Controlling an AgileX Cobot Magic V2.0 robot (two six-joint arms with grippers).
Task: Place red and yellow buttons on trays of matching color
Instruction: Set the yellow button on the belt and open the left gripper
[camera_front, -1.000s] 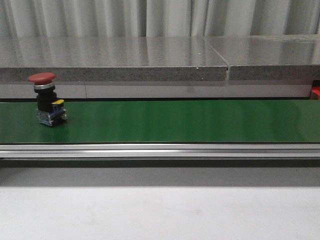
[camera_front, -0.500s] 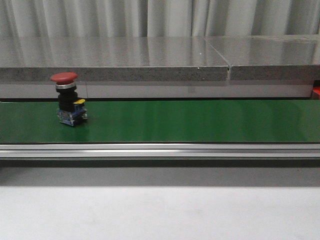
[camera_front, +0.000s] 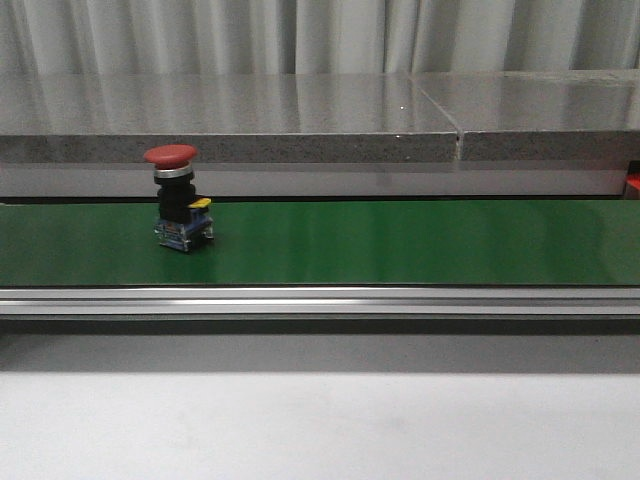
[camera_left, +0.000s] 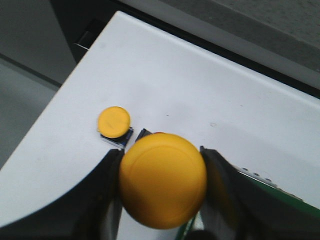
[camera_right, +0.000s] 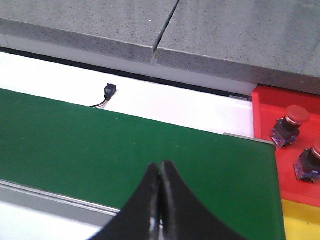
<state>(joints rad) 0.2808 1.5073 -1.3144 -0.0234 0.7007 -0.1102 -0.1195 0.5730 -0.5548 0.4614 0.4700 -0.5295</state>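
Left gripper (camera_left: 162, 187) clasps a yellow button (camera_left: 163, 180) (another (camera_left: 114, 122) beside); right gripper (camera_right: 160, 200) pinched empty.

Pale pleated curtain (camera_front: 300, 35) behind; grey speckled stone ledge (camera_front: 230, 120) below it; white tabletop (camera_front: 320, 430) in front.

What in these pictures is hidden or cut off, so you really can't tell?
- Left wrist view: the large yellow button hides the stem beneath its cap.
- Right wrist view: the red tray and yellow tray run off the edge; contents beyond unseen.
- Front view: neither arm appears.
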